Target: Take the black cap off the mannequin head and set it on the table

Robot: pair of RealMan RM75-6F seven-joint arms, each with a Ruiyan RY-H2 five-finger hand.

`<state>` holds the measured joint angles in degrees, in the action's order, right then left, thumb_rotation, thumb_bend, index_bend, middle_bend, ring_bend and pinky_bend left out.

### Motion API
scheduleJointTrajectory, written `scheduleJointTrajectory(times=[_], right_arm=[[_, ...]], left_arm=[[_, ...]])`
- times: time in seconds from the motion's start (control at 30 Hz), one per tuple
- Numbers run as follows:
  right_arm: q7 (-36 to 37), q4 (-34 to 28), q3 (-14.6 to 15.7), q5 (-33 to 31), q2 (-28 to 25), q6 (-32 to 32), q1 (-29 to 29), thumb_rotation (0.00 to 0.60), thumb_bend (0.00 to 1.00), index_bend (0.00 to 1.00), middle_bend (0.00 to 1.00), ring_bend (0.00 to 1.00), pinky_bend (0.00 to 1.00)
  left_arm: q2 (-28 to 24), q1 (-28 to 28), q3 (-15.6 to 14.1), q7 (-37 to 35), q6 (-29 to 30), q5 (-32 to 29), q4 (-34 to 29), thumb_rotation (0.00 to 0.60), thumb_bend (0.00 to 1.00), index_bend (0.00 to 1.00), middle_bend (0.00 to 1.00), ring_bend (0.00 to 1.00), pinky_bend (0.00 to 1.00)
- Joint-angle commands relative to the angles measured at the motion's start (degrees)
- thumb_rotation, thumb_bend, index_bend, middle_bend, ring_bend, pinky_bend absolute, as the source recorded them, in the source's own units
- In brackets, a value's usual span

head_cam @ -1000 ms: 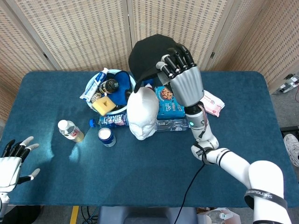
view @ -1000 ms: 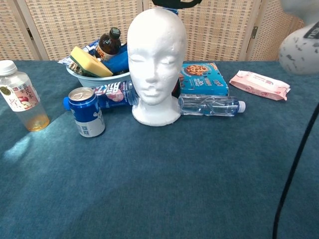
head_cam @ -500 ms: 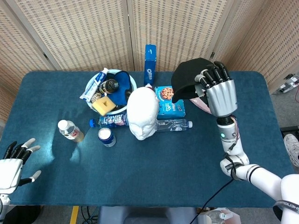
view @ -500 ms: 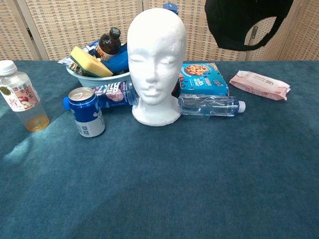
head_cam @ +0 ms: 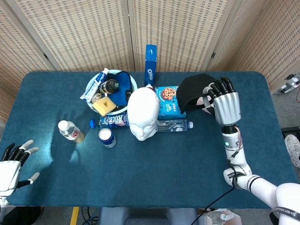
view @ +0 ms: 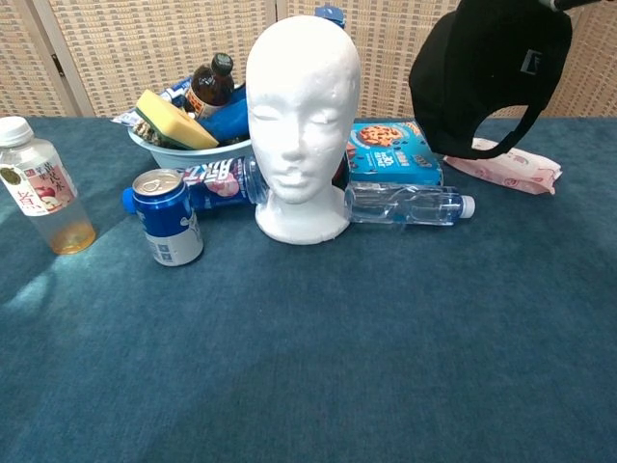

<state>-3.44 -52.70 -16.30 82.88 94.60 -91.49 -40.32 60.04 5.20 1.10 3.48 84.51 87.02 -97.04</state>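
Cap-removal is done bar the setting down. At far left the left hand (head_cam: 10, 163) idles low with fingers spread, out of the way; the bare head (head_cam: 143, 114) stands mid-table (head_cam: 154, 168). The right hand (head_cam: 226, 104) pinches the cap (view: 487, 75) by its edge, so it hangs over the wipes pack (view: 509, 164), needing open cloth nearby.
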Motion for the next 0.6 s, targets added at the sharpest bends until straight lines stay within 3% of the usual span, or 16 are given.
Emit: scheduleJointTrajectory(times=[0.03, 0.6], right_arm=[[1.12, 1.65, 0.34, -0.52, 0.8, 0.43, 1.02, 0.6, 0.52, 0.88, 0.53, 0.34, 0.28], [8.71, 13.69, 3.96, -1.2, 8.56, 1.74, 7.27, 0.6, 0.52, 0.88, 0.53, 0.34, 0.28]], left_arm=[[0.01, 0.14, 0.02, -0.01, -0.19, 0.04, 0.06, 0.6, 0.17, 0.25, 0.11, 0.13, 0.02], [0.99, 0.94, -0.01, 0.03, -1.77, -0.4, 0.8, 0.6, 0.17, 0.25, 0.11, 0.13, 0.02]])
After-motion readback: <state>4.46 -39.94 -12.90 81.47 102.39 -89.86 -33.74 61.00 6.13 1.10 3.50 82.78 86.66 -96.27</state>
